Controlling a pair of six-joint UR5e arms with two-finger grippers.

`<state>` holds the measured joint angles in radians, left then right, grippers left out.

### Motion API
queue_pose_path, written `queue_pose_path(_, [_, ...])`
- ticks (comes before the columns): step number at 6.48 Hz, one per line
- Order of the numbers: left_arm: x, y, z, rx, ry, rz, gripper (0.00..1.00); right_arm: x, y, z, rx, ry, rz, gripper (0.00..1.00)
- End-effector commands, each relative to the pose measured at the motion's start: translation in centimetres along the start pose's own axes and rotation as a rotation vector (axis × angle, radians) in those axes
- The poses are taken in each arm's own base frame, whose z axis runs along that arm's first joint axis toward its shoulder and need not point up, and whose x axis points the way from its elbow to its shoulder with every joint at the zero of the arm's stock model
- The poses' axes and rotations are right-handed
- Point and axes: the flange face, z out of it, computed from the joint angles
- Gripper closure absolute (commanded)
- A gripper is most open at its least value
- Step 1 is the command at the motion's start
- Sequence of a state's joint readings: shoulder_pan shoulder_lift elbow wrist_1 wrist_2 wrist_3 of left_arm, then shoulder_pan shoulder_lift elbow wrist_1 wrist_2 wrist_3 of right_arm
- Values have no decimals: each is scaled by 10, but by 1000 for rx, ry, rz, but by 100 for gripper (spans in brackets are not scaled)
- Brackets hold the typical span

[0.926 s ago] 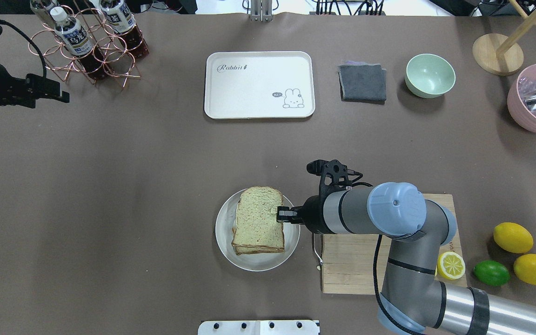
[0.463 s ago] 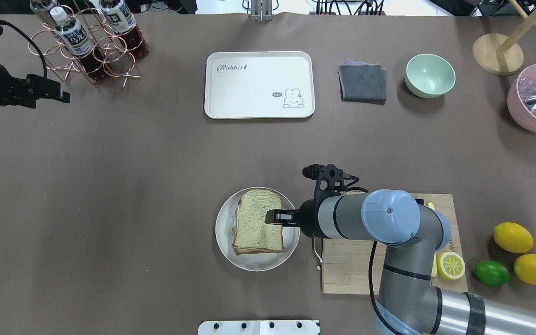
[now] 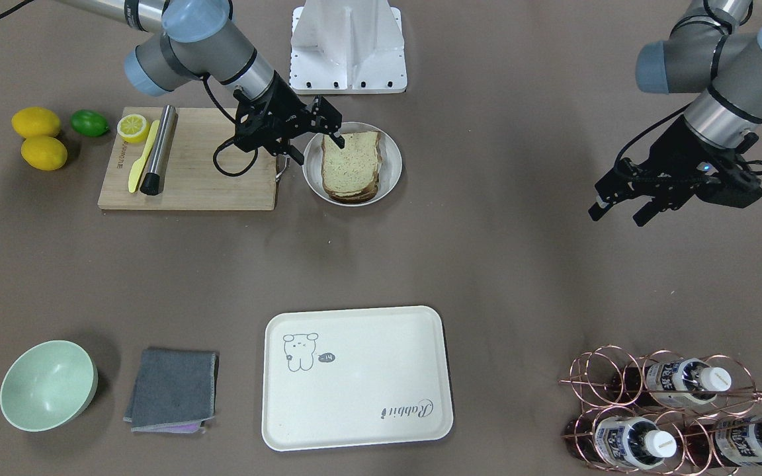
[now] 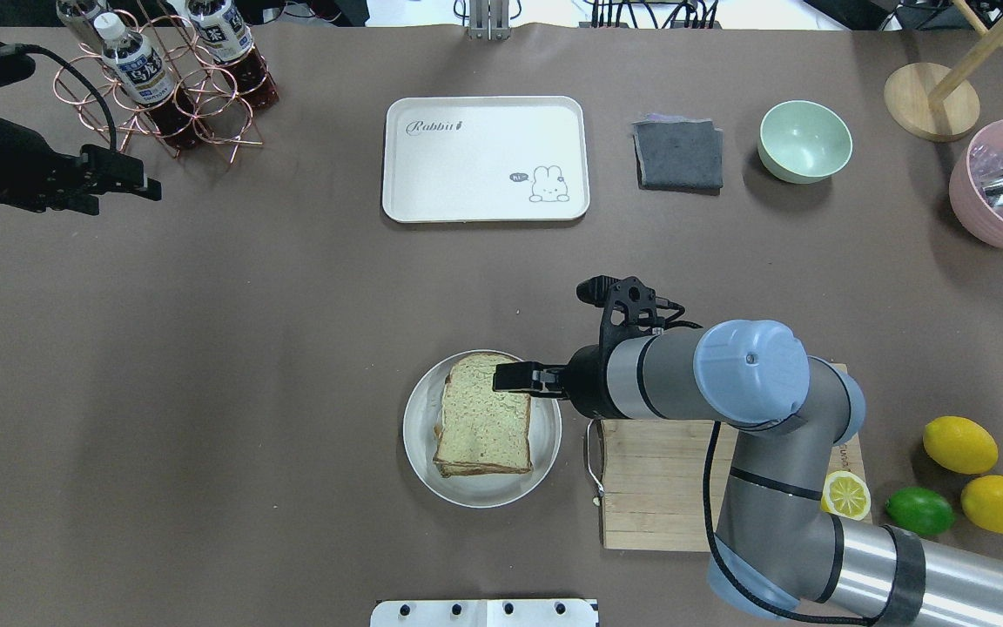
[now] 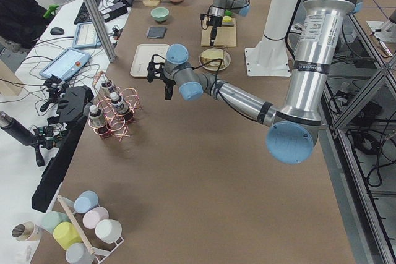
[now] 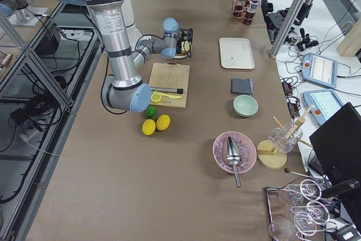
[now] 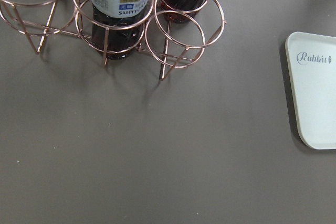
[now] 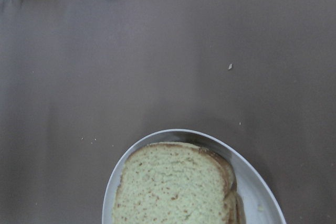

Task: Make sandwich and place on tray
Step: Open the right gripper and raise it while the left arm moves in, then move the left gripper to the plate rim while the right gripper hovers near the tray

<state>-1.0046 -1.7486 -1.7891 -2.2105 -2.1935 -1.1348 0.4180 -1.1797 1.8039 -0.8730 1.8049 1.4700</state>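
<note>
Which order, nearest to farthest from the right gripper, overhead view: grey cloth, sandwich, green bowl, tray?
From the right gripper, overhead view:
1. sandwich: directly under the fingertips, on the round plate.
2. tray: straight ahead, toward the table's far edge.
3. grey cloth: far edge too, right of the tray.
4. green bowl: further right, past the cloth.

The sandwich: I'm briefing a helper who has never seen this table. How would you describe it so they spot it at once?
Start at the wooden cutting board on the robot's right side of the table. Beside it, toward the table's middle, sits a round white plate, and the sandwich lies on it. It is the only bread here: stacked square pale slices with brown crusts.
</note>
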Motion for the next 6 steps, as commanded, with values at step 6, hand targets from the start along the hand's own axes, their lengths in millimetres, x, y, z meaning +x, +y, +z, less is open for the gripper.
queue_pose_path(6, [168, 166, 110, 113, 117, -143, 15, 44, -99, -61, 43, 116, 34, 1])
